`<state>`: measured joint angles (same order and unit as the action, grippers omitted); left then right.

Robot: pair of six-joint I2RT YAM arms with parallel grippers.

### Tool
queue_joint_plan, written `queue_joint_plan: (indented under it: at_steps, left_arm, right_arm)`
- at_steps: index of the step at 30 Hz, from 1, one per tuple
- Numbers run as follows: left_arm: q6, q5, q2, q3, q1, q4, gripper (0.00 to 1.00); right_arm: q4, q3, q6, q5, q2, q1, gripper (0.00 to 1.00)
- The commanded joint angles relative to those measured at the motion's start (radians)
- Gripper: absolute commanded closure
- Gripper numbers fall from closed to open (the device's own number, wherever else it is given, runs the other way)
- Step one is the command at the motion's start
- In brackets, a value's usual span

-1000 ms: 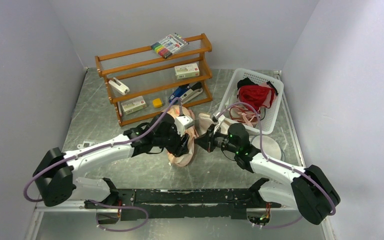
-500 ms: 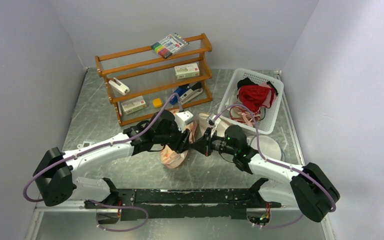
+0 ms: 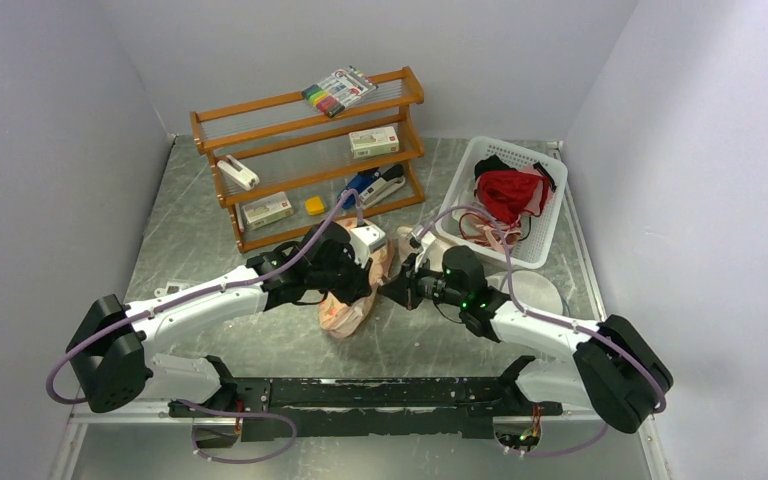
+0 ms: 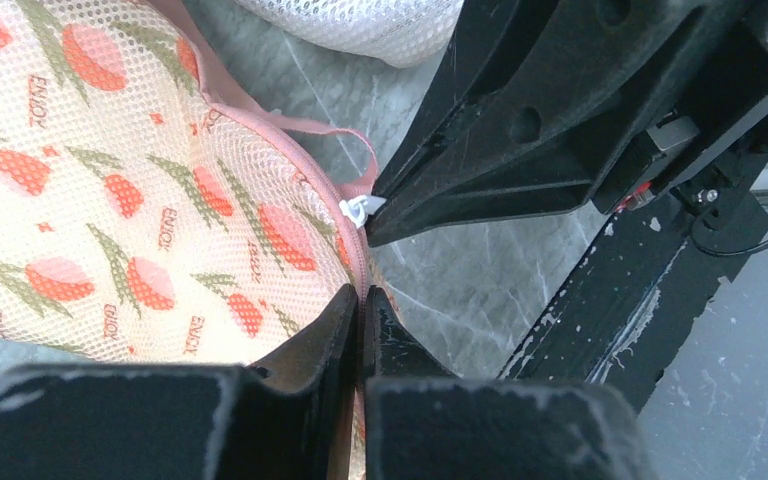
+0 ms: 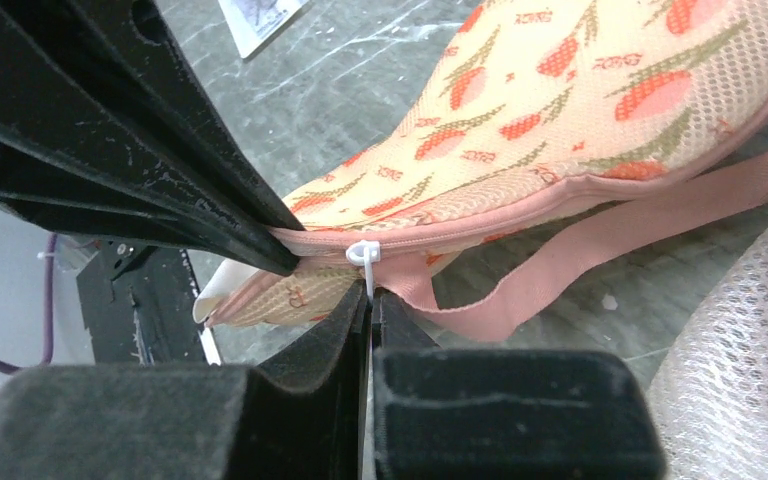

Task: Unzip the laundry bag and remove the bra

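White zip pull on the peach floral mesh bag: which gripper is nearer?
Right. Right gripper pinches the white zip pull; left gripper clamps the floral bag just beside it.

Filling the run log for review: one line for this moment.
left gripper: shut on laundry bag seam | right gripper: shut on zip pull | zipper: closed | bra: unseen

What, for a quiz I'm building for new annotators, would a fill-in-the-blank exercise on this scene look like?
1. The right fingers are shut on the laundry bag's small ____ zipper pull.
2. The left fingers pinch the bag's ____ seam beside that pull.
3. The white basket holds a ____ garment.
4. The marker pack lies on the wooden rack's ____ shelf.
Missing words: white; pink; red; top.
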<state>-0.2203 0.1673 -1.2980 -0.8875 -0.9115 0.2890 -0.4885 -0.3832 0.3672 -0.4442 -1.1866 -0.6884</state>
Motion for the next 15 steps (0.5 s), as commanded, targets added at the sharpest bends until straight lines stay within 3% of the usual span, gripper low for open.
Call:
queue_joint_plan:
  at_steps: [1, 7, 15]
  left_arm:
    - [0.017, -0.024, 0.008, -0.003, 0.000, 0.057, 0.88]
    - [0.023, -0.020, 0.024, 0.014, 0.000, 0.081, 0.93]
    - [0.020, -0.044, 0.049, 0.053, 0.000, 0.111, 0.93]
  right_arm:
    - [0.041, -0.048, -0.036, 0.082, -0.011, 0.001, 1.00]
    - [0.110, -0.094, -0.057, 0.161, -0.053, 0.017, 1.00]
    - [0.091, -0.154, -0.059, 0.125, -0.177, 0.114, 1.00]
